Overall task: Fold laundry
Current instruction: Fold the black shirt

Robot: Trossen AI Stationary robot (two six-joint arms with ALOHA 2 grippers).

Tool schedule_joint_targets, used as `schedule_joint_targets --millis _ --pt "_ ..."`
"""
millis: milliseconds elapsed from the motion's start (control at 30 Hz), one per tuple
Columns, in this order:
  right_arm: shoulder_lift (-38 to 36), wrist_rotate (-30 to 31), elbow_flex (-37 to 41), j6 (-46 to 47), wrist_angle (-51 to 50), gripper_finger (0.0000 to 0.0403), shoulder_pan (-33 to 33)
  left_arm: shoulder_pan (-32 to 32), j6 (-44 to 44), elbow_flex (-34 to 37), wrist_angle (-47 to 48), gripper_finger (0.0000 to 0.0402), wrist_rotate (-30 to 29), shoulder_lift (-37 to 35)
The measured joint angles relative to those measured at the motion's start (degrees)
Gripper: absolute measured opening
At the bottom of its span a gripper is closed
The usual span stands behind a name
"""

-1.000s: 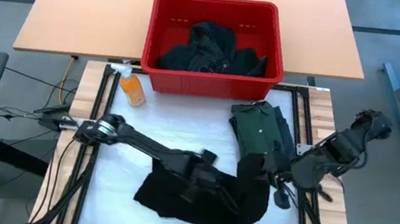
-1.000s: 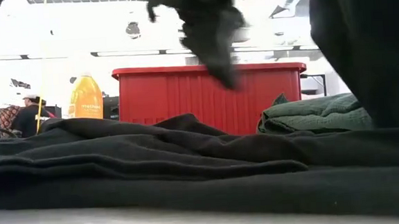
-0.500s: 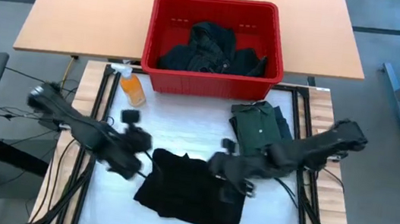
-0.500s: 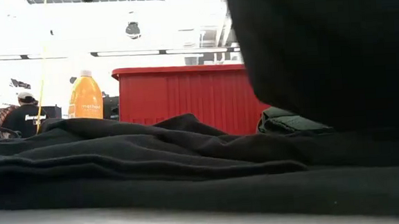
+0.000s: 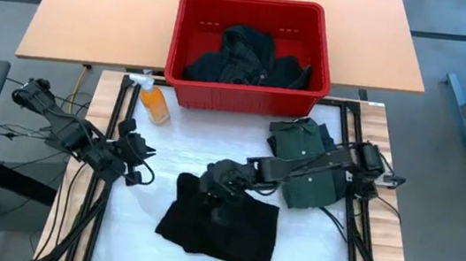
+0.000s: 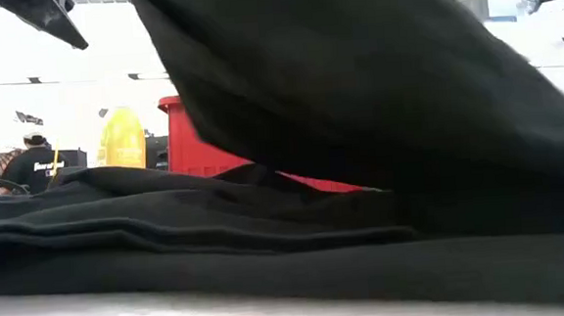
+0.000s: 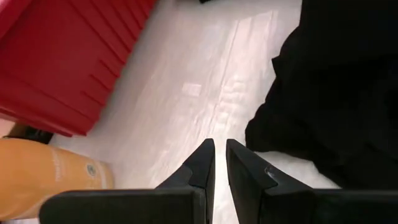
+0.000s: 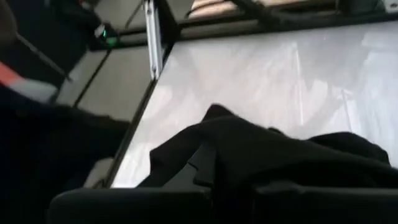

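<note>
My right hand [image 5: 216, 180] sits over the far edge of the black garment [image 5: 222, 223], fingers pinched together with dark cloth bunched around them; in the right wrist view that fabric [image 8: 261, 155] drapes over the fingers and hides them, so I read it as a grip on the black piece. My left hand [image 5: 136, 156] is off near the left edge of the counter [image 5: 204, 145], fingers nearly closed with a thin gap between them and nothing in them; the left wrist view shows the tips [image 7: 202, 165] over the bare white surface, just beside the garment's edge but not touching it. The black garment lies crumpled toward the near edge, roughly midway across. The folded green shirt [image 5: 301, 152] rests by the right edge, partly under my right arm. More dark clothes [image 5: 242, 56] are heaped in the red basket [image 5: 252, 8] at the far edge, and an orange bottle [image 5: 154, 103] stands by the basket's left corner. From the low view the lifted black cloth [image 6: 357, 104] fills most of what I see
</note>
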State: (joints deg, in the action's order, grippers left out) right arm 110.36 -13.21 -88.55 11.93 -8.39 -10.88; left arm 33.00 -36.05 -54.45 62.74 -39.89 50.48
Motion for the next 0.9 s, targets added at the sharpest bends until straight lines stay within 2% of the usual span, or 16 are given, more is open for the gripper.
schedule_joint_targets --millis 133,300,533,633,700,800,900 --pt "3.2 -0.3 -2.6 3.8 4.4 0.0051 1.6 0.0 1.9 0.6 -1.1 0.0031 -0.7 -0.7" --pt "7.4 -3.0 -8.2 7.5 0.9 0.0084 3.0 0.0 5.6 0.6 -2.7 0.0031 -1.4 -0.6" --pt "8.9 -3.5 -16.7 2.3 -8.8 0.0192 4.0 0.0 8.0 0.6 -3.4 0.0031 -1.6 -0.6" --pt "7.3 -3.4 -19.9 0.2 -18.9 0.0236 4.3 0.0 7.9 0.6 -3.6 0.0031 -1.5 -0.6" --pt "5.2 -3.4 -20.7 -0.6 -25.7 0.0252 4.2 0.0 7.7 0.6 -4.2 0.0031 -0.5 -0.6" --pt "1.9 -2.7 -18.7 -1.6 -35.5 0.0258 1.3 0.3 9.2 1.8 -10.4 0.0031 3.8 -0.7" --pt "-0.3 -0.2 -12.3 -0.1 -37.1 0.0258 -3.2 0.5 14.6 6.5 -23.9 0.0031 9.6 -0.6"
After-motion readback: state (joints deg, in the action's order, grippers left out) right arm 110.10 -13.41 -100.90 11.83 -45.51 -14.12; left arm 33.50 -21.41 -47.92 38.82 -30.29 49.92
